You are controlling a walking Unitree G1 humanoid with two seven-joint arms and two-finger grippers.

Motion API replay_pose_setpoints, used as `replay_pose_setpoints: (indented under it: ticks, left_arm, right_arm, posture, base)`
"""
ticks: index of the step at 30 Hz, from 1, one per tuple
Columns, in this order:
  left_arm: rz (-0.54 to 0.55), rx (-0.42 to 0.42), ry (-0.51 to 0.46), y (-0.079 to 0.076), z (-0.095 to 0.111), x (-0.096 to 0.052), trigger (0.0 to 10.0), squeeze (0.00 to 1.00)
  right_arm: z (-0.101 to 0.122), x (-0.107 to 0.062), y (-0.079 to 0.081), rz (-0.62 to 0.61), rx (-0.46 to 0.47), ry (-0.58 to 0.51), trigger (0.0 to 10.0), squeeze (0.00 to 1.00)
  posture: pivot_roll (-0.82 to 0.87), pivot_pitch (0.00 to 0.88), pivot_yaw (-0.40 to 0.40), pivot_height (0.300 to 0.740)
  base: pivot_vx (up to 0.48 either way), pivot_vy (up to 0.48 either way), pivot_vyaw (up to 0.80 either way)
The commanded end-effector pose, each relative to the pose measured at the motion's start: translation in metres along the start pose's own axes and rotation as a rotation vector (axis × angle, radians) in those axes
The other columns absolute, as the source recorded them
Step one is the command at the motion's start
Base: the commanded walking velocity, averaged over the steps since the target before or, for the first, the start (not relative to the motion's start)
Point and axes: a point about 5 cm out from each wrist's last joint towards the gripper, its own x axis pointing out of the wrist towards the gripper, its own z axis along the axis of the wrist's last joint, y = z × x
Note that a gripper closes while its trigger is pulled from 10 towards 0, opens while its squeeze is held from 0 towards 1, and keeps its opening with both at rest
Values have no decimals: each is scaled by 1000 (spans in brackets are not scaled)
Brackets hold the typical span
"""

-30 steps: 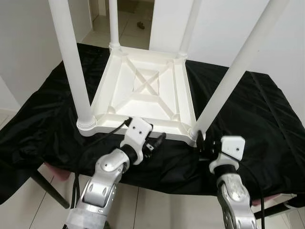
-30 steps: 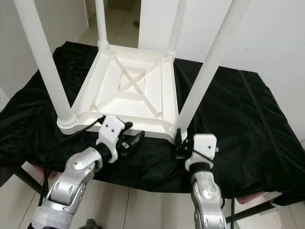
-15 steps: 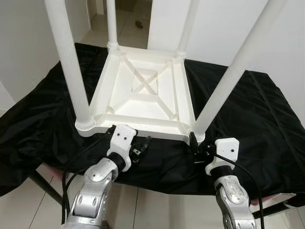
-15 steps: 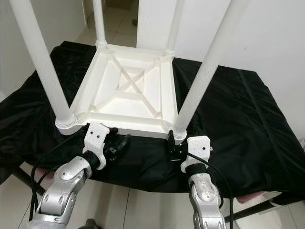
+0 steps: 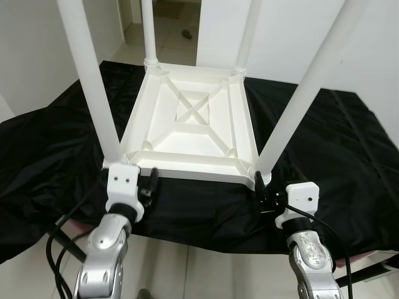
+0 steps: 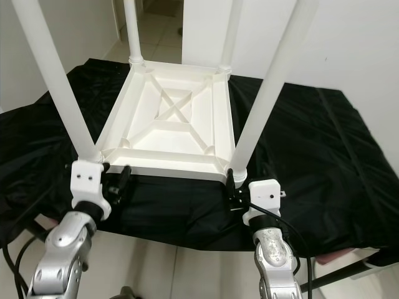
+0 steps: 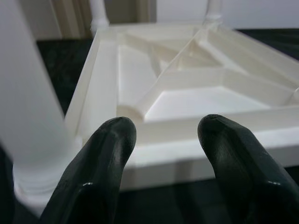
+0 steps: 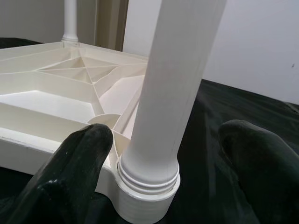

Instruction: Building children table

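Black cloth [image 5: 324, 143] drapes the bench, where the white children's table [image 5: 193, 124] lies upside down, legs up. My left pincer [image 5: 148, 185] hangs released at its near edge; my right pincer [image 5: 262, 193] spreads around the near right leg [image 8: 173, 93].

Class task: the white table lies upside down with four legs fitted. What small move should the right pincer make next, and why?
Probably close on the near right leg. The right pincer is open, its fingers on either side of that leg's base at the upturned table's corner, not yet gripping.
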Motion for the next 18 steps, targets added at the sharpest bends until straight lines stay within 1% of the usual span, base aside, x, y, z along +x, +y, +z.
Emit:
replay_pose_setpoints:
  ticks: [1,2,5,6,7,10,14,18]
  left_arm:
    - [5,7,10,3,2,3,10000,0]
    - [9,-3,2,4,5,5,10000,0]
    - [3,10,3,4,5,9,10000,0]
    - [0,11,5,4,5,9,10000,0]
    - [-4,14,6,4,5,9,10000,0]
    - [-27,25,13,5,5,9,10000,0]
    - [-40,32,16,5,5,11,10000,0]
    - [-64,32,-2,5,8,18,10000,0]
  right_arm:
    - [3,6,2,22,-7,-26,10000,0]
    - [5,8,3,28,-7,-37,10000,0]
    - [3,14,5,22,9,-37,10000,0]
    - [3,15,5,21,8,-38,10000,0]
    - [3,16,6,20,7,-43,10000,0]
    - [2,20,8,4,15,-55,10000,0]
    - [2,23,10,-6,24,-57,10000,0]
    - [6,29,15,12,48,-66,10000,0]
  posture:
    - [77,0,56,740]
    - [77,0,56,740]
    - [77,0,82,740]
    - [77,0,82,740]
    - [78,0,102,740]
    - [72,0,122,740]
    - [65,0,111,740]
    - [58,0,85,740]
  base:
    - [0,0,0]
    - [0,0,0]
    - [0,0,0]
    - [0,0,0]
    - [0,0,0]
    - [0,0,0]
    - [0,0,0]
    - [0,0,0]
